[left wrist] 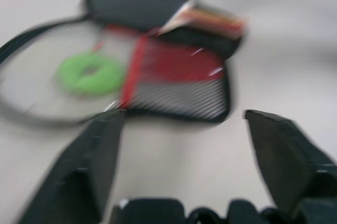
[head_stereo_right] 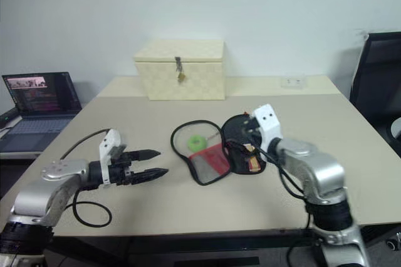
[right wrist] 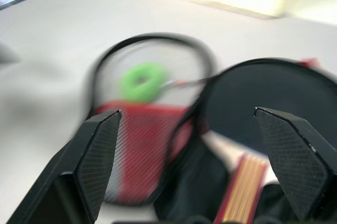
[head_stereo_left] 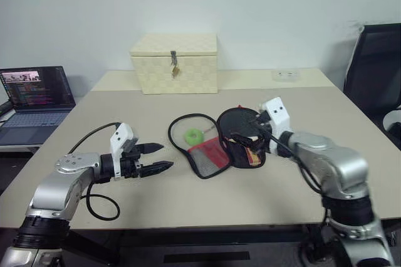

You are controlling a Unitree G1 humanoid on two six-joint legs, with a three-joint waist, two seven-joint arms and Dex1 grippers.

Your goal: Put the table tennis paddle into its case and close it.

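While the table tennis paddle (head_stereo_left: pixel 241 130) lies half inside its opened case (head_stereo_left: pixel 210 151) at mid-table, handle toward the robot, the empty, wide-spread right gripper (right wrist: pixel 197 155) is held directly above it, nearer than the parted, empty left gripper (head_stereo_left: pixel 156 158).

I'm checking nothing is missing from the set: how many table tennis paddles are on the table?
1. The table tennis paddle lies mid-table in the open half of its case, in front of the cream box. That box is shut, so anything inside is hidden.
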